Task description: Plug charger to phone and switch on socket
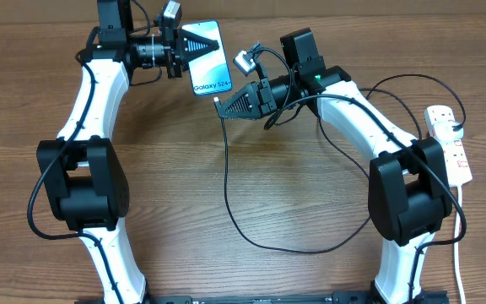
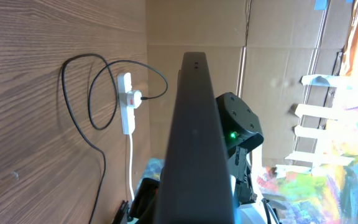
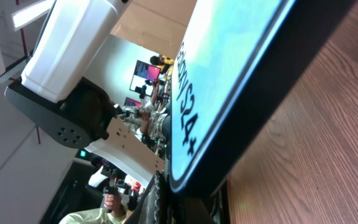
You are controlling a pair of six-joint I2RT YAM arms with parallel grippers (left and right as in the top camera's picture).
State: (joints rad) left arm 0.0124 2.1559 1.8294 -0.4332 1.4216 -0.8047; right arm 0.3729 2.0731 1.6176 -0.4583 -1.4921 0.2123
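Observation:
The phone [image 1: 205, 59] has a lit light-blue screen. My left gripper [image 1: 182, 47] is shut on its upper end at the back of the table. In the left wrist view the phone's dark edge [image 2: 194, 137] fills the middle. My right gripper [image 1: 224, 101] is shut on the connector end of the black charger cable [image 1: 228, 190], right at the phone's lower edge. In the right wrist view the phone [image 3: 229, 74] looms over my fingers [image 3: 185, 208] and the tip is hidden. The white socket strip [image 1: 450, 143] lies at the far right, also showing in the left wrist view [image 2: 126, 102].
The cable runs in a wide loop across the middle of the table [image 1: 310, 249] and up to a white plug [image 1: 439, 114] at the strip's top end. The strip's white cord [image 1: 461, 245] runs to the front edge. Cardboard walls [image 2: 278, 37] stand beyond the table.

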